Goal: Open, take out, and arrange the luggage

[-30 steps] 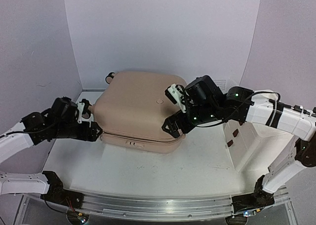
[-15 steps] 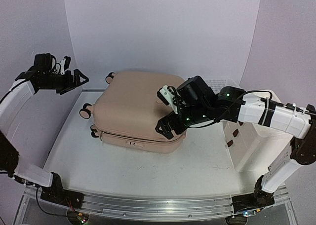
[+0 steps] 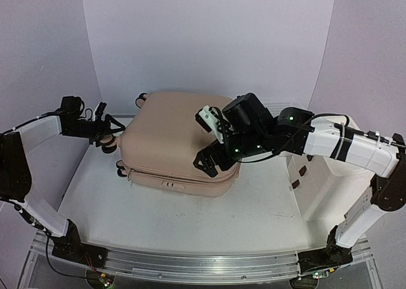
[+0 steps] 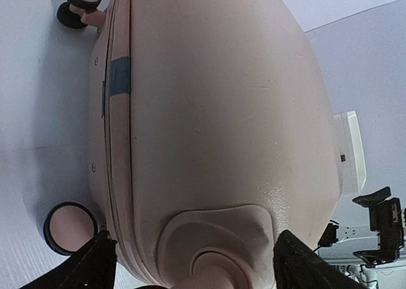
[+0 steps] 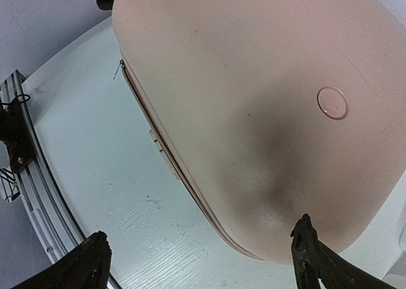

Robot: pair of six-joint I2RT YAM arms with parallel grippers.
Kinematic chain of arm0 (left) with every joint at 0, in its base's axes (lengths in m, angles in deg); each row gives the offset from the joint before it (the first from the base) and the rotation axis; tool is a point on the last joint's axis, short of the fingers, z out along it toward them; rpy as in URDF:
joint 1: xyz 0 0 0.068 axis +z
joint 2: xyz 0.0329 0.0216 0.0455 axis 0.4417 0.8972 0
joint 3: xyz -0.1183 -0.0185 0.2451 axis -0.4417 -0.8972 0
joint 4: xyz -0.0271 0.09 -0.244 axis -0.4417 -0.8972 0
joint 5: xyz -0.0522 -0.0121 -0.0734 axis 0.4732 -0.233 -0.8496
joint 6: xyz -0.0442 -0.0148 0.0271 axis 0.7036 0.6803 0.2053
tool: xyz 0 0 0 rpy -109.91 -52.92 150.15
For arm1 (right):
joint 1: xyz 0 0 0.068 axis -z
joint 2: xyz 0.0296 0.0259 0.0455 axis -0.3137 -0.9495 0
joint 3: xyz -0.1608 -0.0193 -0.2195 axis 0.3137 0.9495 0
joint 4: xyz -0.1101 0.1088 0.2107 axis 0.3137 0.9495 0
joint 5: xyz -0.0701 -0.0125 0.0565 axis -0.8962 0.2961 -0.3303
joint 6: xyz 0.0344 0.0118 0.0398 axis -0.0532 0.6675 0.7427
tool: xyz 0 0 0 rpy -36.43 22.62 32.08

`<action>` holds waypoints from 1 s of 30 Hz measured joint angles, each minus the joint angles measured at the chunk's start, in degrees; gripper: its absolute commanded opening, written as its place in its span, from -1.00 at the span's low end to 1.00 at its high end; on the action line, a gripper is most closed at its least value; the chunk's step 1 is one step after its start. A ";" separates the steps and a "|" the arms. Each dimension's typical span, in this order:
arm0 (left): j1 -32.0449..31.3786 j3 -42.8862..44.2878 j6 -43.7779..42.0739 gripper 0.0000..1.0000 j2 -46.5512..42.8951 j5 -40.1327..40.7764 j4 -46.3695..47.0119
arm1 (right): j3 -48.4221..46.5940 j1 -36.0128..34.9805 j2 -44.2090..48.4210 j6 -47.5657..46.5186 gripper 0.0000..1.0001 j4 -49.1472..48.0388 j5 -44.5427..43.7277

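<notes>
My left claw (image 3: 106, 127), jaws apart, has swung back down to nine o'clock of the closed pink luggage (image 3: 174, 140) lying mid-table, while my right claw (image 3: 208, 142), jaws also apart, straddles its four o'clock corner, so opening looks not yet begun.

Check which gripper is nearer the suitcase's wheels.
Left. The left gripper is open right at the wheeled end of the luggage, with a wheel beside its finger. The right gripper hovers open over the opposite, near-right corner.
</notes>
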 measured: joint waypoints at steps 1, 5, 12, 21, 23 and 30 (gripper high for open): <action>0.07 -1.27 0.07 0.57 -0.68 -0.28 1.31 | -0.63 -0.20 -0.52 -0.13 0.97 -0.02 0.00; -0.37 -6.49 0.72 0.19 -5.40 -1.86 3.58 | -2.40 -1.11 -3.06 -0.92 0.97 -0.04 -0.07; -4.44 -10.97 6.23 -0.07 -13.00 -3.04 3.28 | -5.75 -2.62 -7.65 -2.58 0.97 -0.04 -1.60; -13.60 -17.40 17.11 -0.36 -18.38 -4.02 9.14 | -5.60 -7.41 -8.92 -20.09 0.96 -5.44 -6.67; -14.25 -18.49 19.37 -0.25 -19.21 -4.55 10.84 | -5.51 -8.46 -8.96 -26.51 0.96 -7.10 -6.01; -18.71 -18.88 22.16 0.59 -20.33 -5.33 13.55 | -4.52 -9.03 -11.15 -45.20 0.97 -14.49 -3.76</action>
